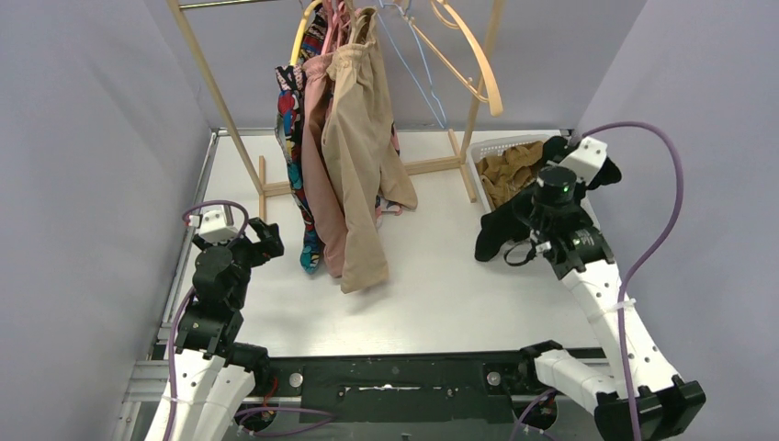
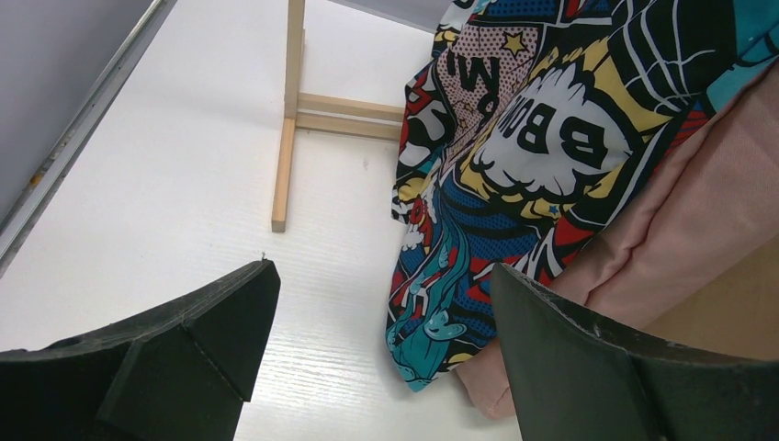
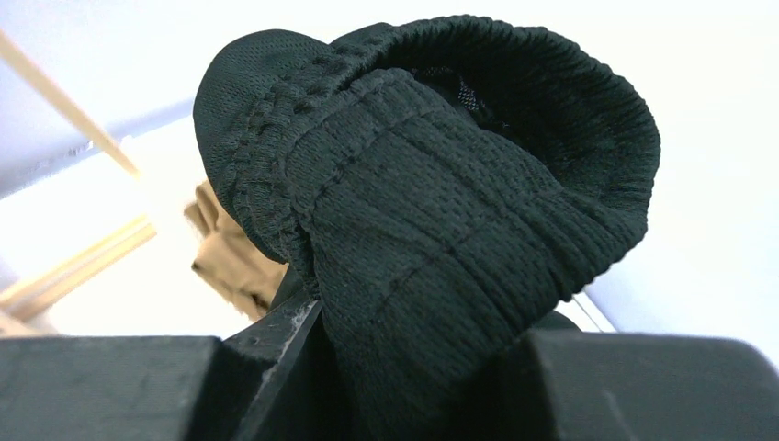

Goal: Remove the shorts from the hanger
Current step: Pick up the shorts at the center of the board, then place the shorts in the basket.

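Three shorts hang from hangers on the wooden rack: beige shorts point(image 1: 360, 156) in front, dusty pink shorts point(image 1: 321, 197) behind them, and comic-print shorts point(image 1: 296, 152) at the left. My right gripper point(image 3: 404, 367) is shut on the elastic waistband of black shorts point(image 3: 432, 175), held above the basket; the rest of these black shorts point(image 1: 501, 234) hangs down beside the arm. My left gripper point(image 2: 384, 276) stands open well above the table, its fingers point(image 2: 211, 322) empty, just left of the hems of the comic-print shorts point(image 2: 514, 156) and the pink shorts point(image 2: 698, 211).
A white basket point(image 1: 479, 156) at the back right holds mustard-brown shorts point(image 1: 510, 170). Empty wooden and wire hangers point(image 1: 464, 60) hang at the rack's right end. The rack's wooden foot point(image 2: 287, 138) lies ahead of my left gripper. Grey walls close in on both sides.
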Action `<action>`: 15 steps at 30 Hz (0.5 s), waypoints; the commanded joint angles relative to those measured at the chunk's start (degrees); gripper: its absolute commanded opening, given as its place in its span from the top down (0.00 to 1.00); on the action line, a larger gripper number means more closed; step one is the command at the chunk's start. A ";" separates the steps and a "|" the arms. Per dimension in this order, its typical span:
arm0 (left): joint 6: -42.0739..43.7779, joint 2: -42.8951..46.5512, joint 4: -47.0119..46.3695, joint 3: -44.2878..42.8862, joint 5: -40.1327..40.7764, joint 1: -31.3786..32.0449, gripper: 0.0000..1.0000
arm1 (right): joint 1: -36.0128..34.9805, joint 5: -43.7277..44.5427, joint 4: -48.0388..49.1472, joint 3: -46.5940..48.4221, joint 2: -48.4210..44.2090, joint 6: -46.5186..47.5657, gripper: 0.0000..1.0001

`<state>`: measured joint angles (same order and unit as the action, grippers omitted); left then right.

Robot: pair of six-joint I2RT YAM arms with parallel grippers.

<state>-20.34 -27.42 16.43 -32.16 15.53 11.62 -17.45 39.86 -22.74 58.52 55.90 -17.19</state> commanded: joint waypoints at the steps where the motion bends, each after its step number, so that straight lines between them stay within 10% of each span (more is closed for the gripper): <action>1: 0.12 0.52 -3.89 -0.36 -0.84 -0.37 0.14 | 6.38 -5.68 3.50 11.02 3.72 3.00 1.00; 8: 0.12 0.97 -3.79 -0.28 -0.76 -0.63 0.15 | 13.58 -9.98 -2.80 28.11 12.88 5.36 1.00; 15: 0.12 1.23 -3.77 -0.19 -0.71 -0.72 0.14 | 18.74 -14.17 -1.96 18.92 15.80 4.46 1.00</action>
<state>-20.34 -26.74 16.43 -32.16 15.53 11.38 -1.96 29.74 -25.76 82.91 70.11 -12.93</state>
